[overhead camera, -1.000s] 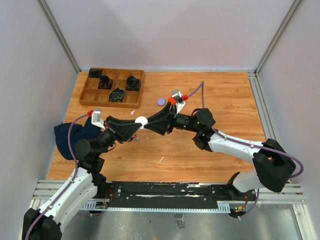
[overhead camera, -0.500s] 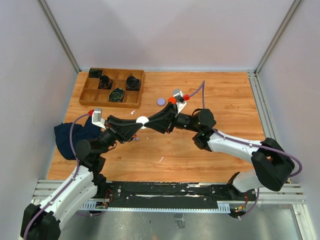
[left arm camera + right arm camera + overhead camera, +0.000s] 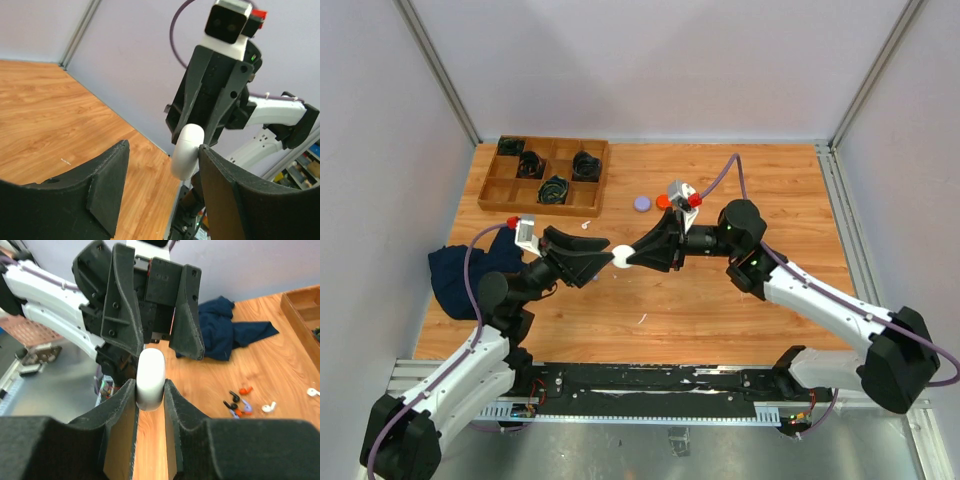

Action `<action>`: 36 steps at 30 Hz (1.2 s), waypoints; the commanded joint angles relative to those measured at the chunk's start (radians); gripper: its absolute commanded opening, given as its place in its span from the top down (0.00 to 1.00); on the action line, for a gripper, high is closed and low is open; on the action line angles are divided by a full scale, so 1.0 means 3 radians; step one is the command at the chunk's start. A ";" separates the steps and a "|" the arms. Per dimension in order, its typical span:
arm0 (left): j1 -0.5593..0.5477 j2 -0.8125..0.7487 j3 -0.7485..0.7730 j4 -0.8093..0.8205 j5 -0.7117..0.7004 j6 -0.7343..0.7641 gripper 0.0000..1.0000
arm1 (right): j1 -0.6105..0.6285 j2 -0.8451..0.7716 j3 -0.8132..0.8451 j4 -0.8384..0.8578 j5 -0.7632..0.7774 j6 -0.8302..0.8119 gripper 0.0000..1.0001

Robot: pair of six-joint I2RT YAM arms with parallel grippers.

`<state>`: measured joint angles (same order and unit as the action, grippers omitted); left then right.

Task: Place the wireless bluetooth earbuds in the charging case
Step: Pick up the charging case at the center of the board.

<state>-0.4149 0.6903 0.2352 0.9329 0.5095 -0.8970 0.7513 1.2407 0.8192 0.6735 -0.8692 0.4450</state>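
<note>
The right end effector is clenched on the charging case. Both jaws press flat on its lower sides, and the rounded upper part stands clear above the fingertips. The left end effector is released. Its jaws stand apart on either side of the case, one well clear and the other close against it. Whether that jaw touches the case cannot be told.

Treat this as a mid-air transfer, with the case carried by the right end effector alone. Before you draw the left end effector back, confirm that its close jaw is free of the case. Then retreat straight along the left end effector's own axis, so the jaw does not drag the case askew. Hold the right grip firm and the case upright; the smooth shell is likely to slip if tilted.

Below and to one side of the right end effector, the wireless bluetooth earbuds lie loose on the bench, none in the case. Beyond them lies a dark blue cloth. No open lid shows, so expect to open the case before loading any earbud.
</note>
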 commanded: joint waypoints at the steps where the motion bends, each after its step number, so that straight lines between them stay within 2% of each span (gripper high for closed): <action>1: -0.0013 0.0116 0.0282 -0.0194 0.0288 0.0352 0.37 | -0.0069 -0.0271 0.0378 -0.1515 -0.0195 -0.1137 0.90; 6: -0.0013 0.0340 0.0504 -0.0302 0.0700 0.0573 0.37 | -0.0105 -0.0287 0.0778 -0.2569 -0.0154 -0.1687 0.90; 15: -0.0022 0.0738 0.0740 -0.0302 0.1276 0.0738 0.36 | -0.0126 -0.0104 0.1228 -0.3322 -0.0072 -0.2101 0.90; 21: -0.0105 0.0901 0.0804 -0.0302 0.1435 0.0837 0.37 | -0.0127 0.0039 0.1385 -0.3509 0.0004 -0.2204 0.91; 31: -0.0199 0.1081 0.0857 -0.0303 0.1453 0.0961 0.53 | -0.0127 0.0145 0.1489 -0.3603 0.0026 -0.2257 0.90; 36: -0.0232 0.1104 0.0848 -0.0298 0.1463 0.1007 0.65 | -0.0124 0.0194 0.1515 -0.3598 0.0036 -0.2257 0.90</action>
<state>-0.4694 1.0183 0.4606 0.8280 0.9291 -0.6243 0.7300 1.2888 1.2331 -0.3973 -0.8631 -0.2150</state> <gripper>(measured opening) 0.381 0.265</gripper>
